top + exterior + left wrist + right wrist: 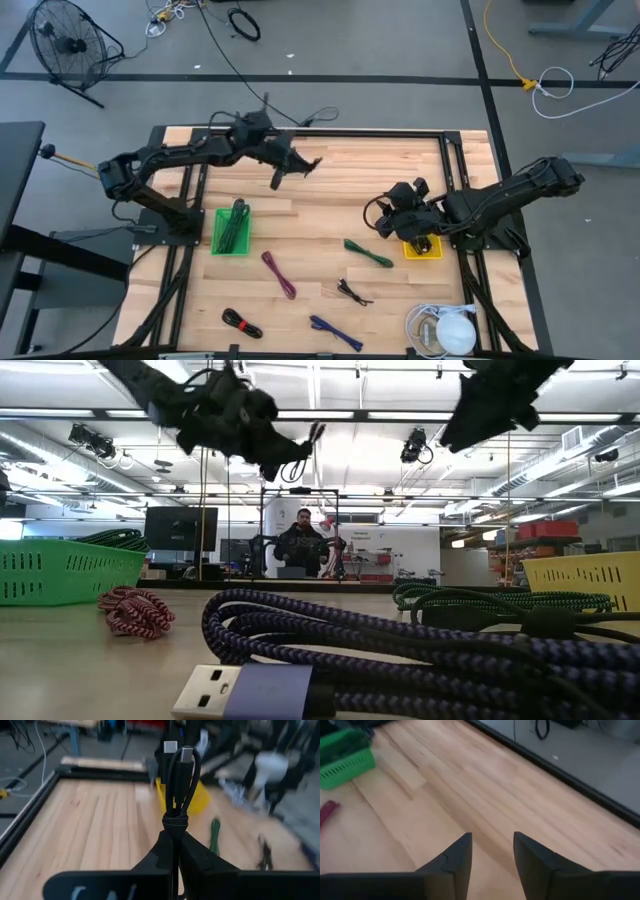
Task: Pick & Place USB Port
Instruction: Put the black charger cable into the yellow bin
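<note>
No readable text, label or number shows anywhere.

The left hand (296, 165) hangs above the far middle of the surface (330, 180), clamped on a bundled cable (278, 176). The right hand (385, 215) hovers over the right half, jaws apart. One basket (232, 230) sits at the left with cables in it; another basket (422, 246) sits right, partly under the right arm. Between them, nearer the front edge, five loose cable bundles (279, 273) lie scattered, and a coiled cable (443, 328) lies at the front right corner.
</note>
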Available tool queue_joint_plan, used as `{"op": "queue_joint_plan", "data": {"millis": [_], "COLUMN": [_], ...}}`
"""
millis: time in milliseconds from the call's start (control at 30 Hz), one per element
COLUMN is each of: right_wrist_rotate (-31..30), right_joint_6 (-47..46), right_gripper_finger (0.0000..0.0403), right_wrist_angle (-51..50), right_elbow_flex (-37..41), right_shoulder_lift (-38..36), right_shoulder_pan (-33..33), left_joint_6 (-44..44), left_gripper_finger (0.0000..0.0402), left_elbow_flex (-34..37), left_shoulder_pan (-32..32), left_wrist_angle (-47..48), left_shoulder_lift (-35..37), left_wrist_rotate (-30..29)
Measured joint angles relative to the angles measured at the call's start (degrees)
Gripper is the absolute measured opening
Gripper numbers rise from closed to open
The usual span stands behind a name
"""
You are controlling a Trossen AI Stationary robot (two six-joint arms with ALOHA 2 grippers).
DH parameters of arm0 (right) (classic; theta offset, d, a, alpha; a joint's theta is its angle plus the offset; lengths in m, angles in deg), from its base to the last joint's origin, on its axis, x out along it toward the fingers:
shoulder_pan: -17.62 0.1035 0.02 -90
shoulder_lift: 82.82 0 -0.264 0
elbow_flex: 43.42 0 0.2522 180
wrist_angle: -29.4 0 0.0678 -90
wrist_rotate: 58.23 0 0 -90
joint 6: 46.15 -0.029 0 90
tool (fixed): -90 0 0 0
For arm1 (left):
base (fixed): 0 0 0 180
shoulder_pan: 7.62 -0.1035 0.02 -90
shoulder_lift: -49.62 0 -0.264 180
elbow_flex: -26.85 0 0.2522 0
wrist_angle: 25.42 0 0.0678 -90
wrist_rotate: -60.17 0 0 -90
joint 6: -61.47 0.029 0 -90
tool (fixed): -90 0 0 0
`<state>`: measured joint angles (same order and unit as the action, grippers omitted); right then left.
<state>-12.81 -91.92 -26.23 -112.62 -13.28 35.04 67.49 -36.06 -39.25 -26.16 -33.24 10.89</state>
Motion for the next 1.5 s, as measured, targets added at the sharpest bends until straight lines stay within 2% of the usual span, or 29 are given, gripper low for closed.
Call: {"op": "queue_joint_plan", "data": {"millis": [200,367,533,667,933,1033,1233,1500], "right_wrist_rotate": [1.7,6.5,14.9,18.6,18.7,20.5,23.1,23.2], "right_joint_6": [12.2,21.4,29.1,32.0,36.1,36.7,38.3,39.2], "right_gripper_finger": [0.0146,0.0146,0.0146,0.0146,0.0146,0.0146,0.0146,0.0146], "right_wrist_angle": [13.6,25.9,38.4,44.6,52.8,54.8,58.8,60.2], "right_elbow_flex": [0.0,-0.1,-0.1,-0.1,-0.1,0.0,0.0,0.0], "right_shoulder_lift": [0.5,1.3,3.8,5.8,10.0,11.0,11.5,11.5], "right_shoulder_pan": [-3.4,-6.0,-7.6,-8.0,-8.4,-9.0,-9.7,-10.5], "left_joint_6": [-11.5,-16.1,-12.7,-11.0,-9.8,-9.2,-9.2,-9.2], "left_gripper_finger": [0.0011,0.0011,0.0011,0.0011,0.0011,0.0011,0.0011,0.0011], "left_elbow_flex": [9.0,13.0,13.3,13.3,13.2,13.2,13.2,13.2], "left_shoulder_pan": [2.0,7.9,13.8,16.7,21.5,22.5,22.7,22.9], "left_wrist_angle": [-23.0,-38.2,-39.0,-38.9,-40.6,-40.8,-40.9,-40.9], "left_shoulder_lift": [0.1,0.1,0.1,0.0,0.0,0.0,0.0,0.0], "left_wrist_rotate": [0.5,-5.9,-13.5,-17.9,-22.2,-23.8,-24.5,-24.7]}}
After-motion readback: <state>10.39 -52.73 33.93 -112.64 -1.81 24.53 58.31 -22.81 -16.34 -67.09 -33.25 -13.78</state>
